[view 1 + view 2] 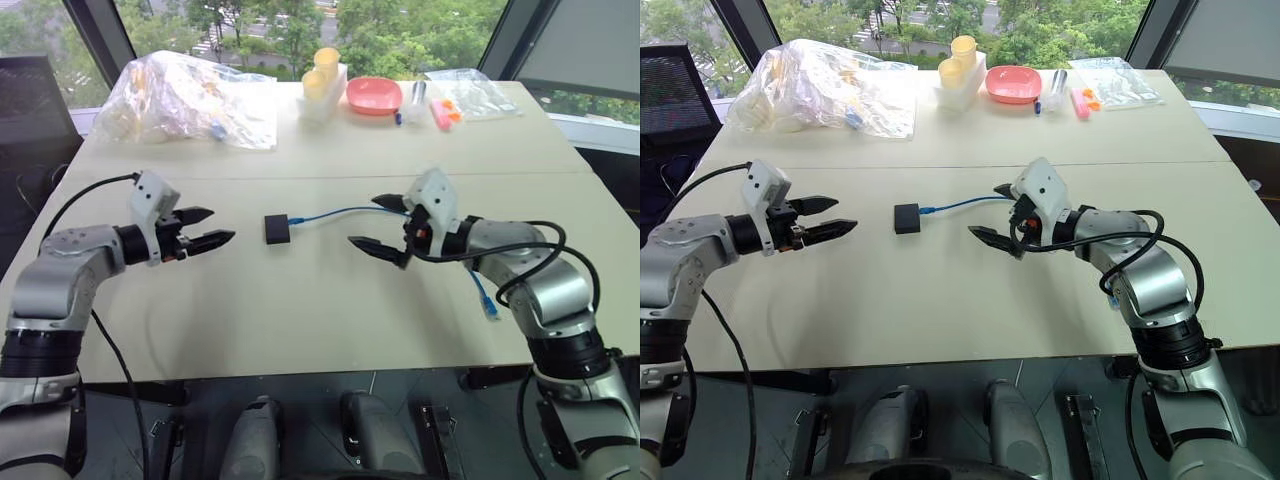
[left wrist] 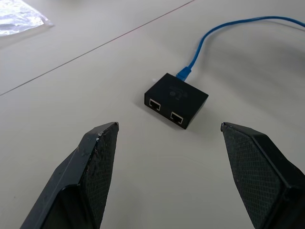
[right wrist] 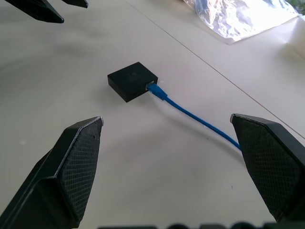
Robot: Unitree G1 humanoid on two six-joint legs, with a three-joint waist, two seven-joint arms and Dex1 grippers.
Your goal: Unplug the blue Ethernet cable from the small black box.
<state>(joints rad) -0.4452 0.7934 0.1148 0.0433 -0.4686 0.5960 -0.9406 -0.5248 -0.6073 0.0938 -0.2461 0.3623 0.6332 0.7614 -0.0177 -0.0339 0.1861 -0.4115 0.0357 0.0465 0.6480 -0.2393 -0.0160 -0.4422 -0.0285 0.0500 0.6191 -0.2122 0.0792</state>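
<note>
Flanking the small black box (image 1: 277, 229) from either side, both grippers are held just above the tabletop with nothing in them. The left gripper (image 1: 203, 227) is seen with its two black fingers spread apart, empty, tips aimed toward the box at its three o'clock. The right gripper (image 1: 378, 225) is spread wider still, one finger up near the cable, the other lower and nearer the robot, and nothing is caught between them. Between the two grippers the box is lying flat on the beige table (image 1: 300, 320), clear of both sets of fingers. From the left wrist view two open ports are shown on the box's near face, and a plug is seated in the opposite side. The blue Ethernet cable (image 1: 335, 213) is still plugged in there: from the box's three o'clock side it is run across the table toward the right gripper, passing close by the upper finger, though contact cannot be judged. A further blue stretch with a clear plug (image 1: 487, 300) is seen lying on the table at the seven to eight o'clock side of the right arm. Farther out, at twelve o'clock, a crumpled clear plastic bag (image 1: 190, 95), yellow cups (image 1: 320, 70) and a pink bowl (image 1: 374, 95) are set along the far edge of the table.
</note>
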